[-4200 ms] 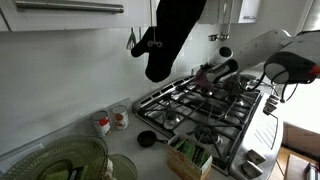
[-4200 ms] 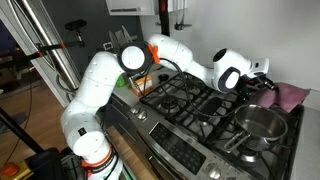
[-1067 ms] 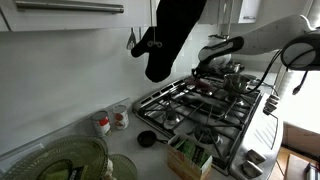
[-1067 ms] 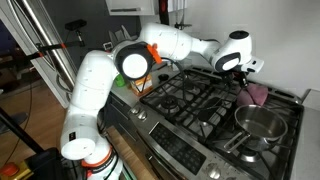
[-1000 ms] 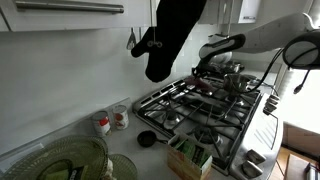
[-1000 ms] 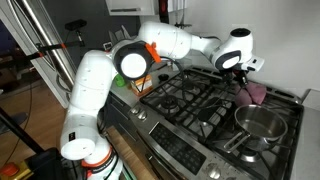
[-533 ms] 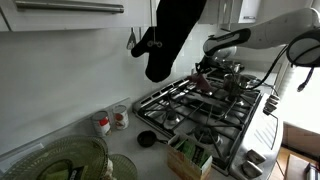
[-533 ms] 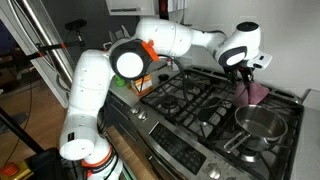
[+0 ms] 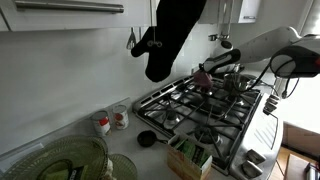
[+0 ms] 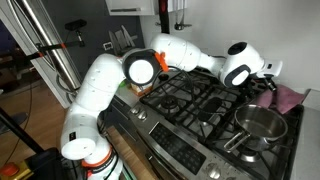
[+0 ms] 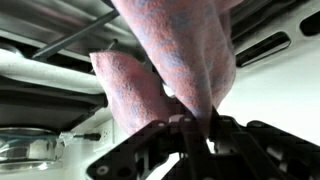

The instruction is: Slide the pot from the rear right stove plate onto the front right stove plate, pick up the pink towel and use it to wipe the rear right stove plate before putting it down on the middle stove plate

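Fingers: we see them clamped on the pink towel.
Pot: we see it near them.

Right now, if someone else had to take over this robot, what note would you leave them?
The gripper is shut on the pink towel, pinched between its fingers.
The pot already sits at the front right of the stove.
The towel is down at the rear right plate, which it mostly hides.
Left to do: wipe that plate, then lay the towel on the middle plate.
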`<state>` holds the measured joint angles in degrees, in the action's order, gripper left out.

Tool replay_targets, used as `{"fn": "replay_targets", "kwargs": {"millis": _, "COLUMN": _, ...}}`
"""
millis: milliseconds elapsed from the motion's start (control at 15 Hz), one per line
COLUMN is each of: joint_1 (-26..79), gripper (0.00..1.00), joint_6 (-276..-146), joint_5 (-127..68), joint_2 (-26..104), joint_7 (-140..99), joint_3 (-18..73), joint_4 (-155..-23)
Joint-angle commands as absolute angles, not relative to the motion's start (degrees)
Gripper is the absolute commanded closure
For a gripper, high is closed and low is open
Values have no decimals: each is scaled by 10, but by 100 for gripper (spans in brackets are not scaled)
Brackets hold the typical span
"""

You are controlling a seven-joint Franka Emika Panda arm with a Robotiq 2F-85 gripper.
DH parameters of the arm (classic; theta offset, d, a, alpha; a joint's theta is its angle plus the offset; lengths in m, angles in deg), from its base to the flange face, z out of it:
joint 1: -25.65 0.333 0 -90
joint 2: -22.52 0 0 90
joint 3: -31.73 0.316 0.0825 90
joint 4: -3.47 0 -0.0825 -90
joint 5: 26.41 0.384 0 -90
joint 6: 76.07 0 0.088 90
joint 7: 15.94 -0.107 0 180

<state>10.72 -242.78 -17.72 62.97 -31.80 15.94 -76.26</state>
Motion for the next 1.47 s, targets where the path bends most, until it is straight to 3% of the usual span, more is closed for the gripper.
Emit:
{"fn": "replay_targets", "kwargs": {"millis": 0, "joint_1": 156, "gripper": 96, "joint_6": -2538, "joint_5": -198, "joint_2": 690, "joint_7": -389, "joint_3": 66, "joint_4": -737}}
{"fn": "replay_targets", "kwargs": {"millis": 267, "joint_1": 253, "gripper": 96, "joint_6": -2573, "joint_5": -169, "joint_2": 746, "joint_7": -485, "joint_3": -101, "joint_4": -745}}
{"fn": "replay_targets", "kwargs": {"millis": 400, "joint_1": 272, "gripper": 96, "joint_6": -2514, "joint_5": -178, "joint_2": 731, "joint_7": -485, "joint_3": -109, "joint_4": -770}}
{"fn": "replay_targets", "kwargs": {"millis": 1067, "joint_1": 157, "gripper": 96, "joint_6": -2274, "joint_5": -155, "joint_2": 601, "joint_7": -362, "joint_3": 157, "joint_4": -781}}
{"fn": "replay_targets", "kwargs": {"millis": 1400, "joint_1": 103, "gripper": 96, "joint_6": -2103, "joint_5": -110, "joint_2": 564, "joint_7": -333, "joint_3": 226, "joint_4": -759}}
